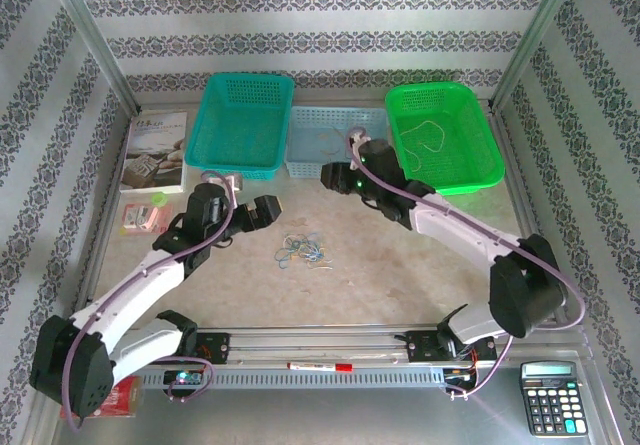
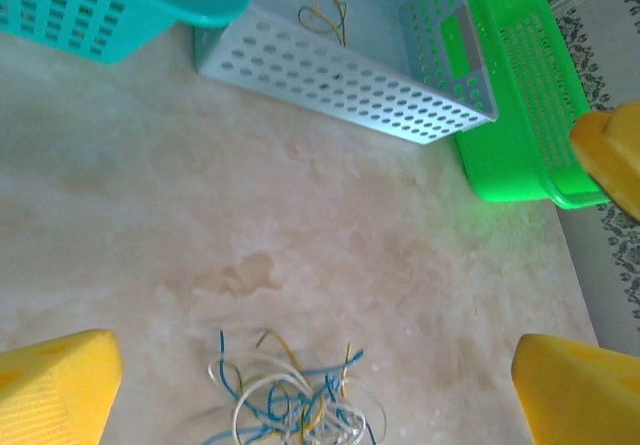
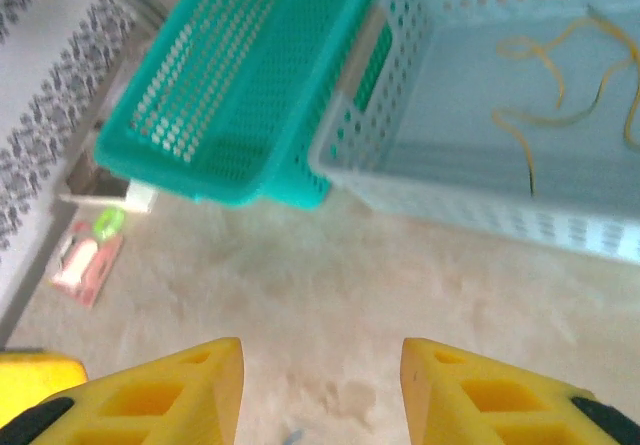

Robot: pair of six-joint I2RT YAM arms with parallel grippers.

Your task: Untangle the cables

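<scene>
Cables [image 1: 303,250] tangled on beige table [image 1: 400,265].

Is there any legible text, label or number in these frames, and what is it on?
No text is readable.
White booklet with a photo cover: print too small to read.
Black desk calculator: key markings and display too blurred to read.
Small pink packets: labels too small to read.

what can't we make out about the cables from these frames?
Cable tangle: top view too small to count strands or crossings; left wrist view's bottom edge cuts it off.
Yellowish cable in the pale-blue basket: right wrist view's right edge cuts it off; in the top view the right arm covers part of that basket.
Whitish cable in the green basket: top view too small to count strands.
</scene>
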